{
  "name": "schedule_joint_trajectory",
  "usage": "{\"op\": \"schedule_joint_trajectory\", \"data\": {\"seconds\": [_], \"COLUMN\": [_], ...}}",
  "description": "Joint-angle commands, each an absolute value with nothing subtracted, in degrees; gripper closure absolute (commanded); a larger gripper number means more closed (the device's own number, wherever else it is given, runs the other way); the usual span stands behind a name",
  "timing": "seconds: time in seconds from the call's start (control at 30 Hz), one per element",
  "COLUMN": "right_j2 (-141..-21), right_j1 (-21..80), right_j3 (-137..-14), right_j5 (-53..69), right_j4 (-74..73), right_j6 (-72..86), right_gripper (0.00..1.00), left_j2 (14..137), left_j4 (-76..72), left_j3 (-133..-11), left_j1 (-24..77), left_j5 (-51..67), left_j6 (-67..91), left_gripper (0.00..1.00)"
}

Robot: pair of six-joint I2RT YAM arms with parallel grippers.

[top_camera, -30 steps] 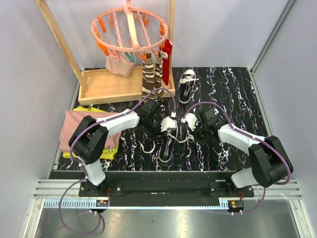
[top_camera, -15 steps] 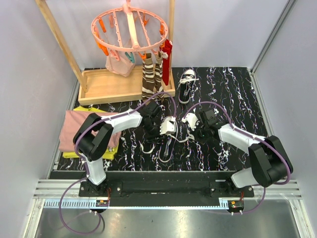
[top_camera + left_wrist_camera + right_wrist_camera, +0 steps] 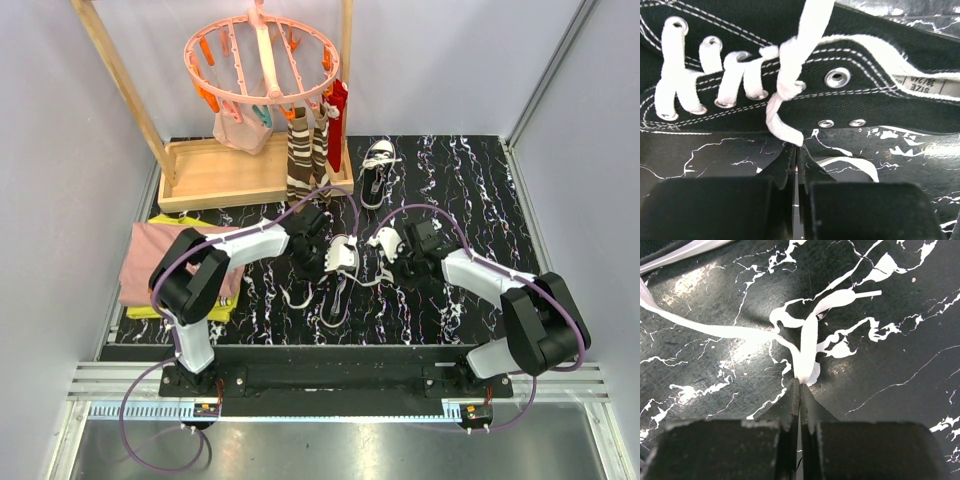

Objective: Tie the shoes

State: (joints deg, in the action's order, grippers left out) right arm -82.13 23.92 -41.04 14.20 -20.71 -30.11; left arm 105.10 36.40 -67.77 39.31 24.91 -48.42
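1. You have two shoes. The centre shoe [image 3: 340, 262] lies mid-surface [image 3: 470, 190] between the arms, and the second shoe [image 3: 377, 168] is at its 1 o'clock.
2. The only writing is a tag [image 3: 920, 85] inside the centre shoe. It is upside down: "SIZE" reads, the digits don't.
3. Your left end effector [image 3: 796, 150] is pinched together on the knotted lace [image 3: 782, 90].
4. Your right end effector [image 3: 800, 385] is clamped on the loose lace [image 3: 807, 347].

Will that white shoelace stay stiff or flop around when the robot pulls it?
Probably floppy: the lace bends and loops on the table. Likely light too, it drapes loosely over the shoe. It may slip, being thin and flat.
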Motion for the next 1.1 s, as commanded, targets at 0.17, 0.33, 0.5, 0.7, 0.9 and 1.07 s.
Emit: {"op": "schedule_joint_trajectory", "data": {"seconds": [0.17,0.33,0.5,0.7,0.9,1.07], "right_j2": [-76.56,-75.33,-74.27,-75.49,-82.17,-90.43], "right_j1": [23.03,22.76,22.59,22.24,22.76,26.54], "right_j3": [-43.94,-45.0,-47.89,-55.89,-63.45,-69.6], "right_j5": [14.77,15.2,16.61,20.37,34.62,38.84], "right_j4": [-20.39,-20.39,-20.3,-18.46,-14.34,-12.84], "right_j6": [-27.25,-25.84,-23.21,-18.64,-10.74,-6.69], "right_gripper": [1.0,1.0,1.0,1.0,1.0,1.0], "left_j2": [87.99,86.22,85.43,82.88,80.33,78.66], "left_j4": [27.52,21.46,14.34,12.22,11.43,10.02], "left_j3": [-62.06,-59.51,-57.4,-53.89,-50.81,-48.78], "left_j1": [37.18,37.18,37.18,37.09,37.18,37.18], "left_j5": [39.35,42.1,43.33,43.77,43.24,42.98], "left_j6": [-41.67,-34.46,-28.66,-30.31,-34.36,-36.56], "left_gripper": [1.0,1.0,1.0,1.0,1.0,1.0]}}
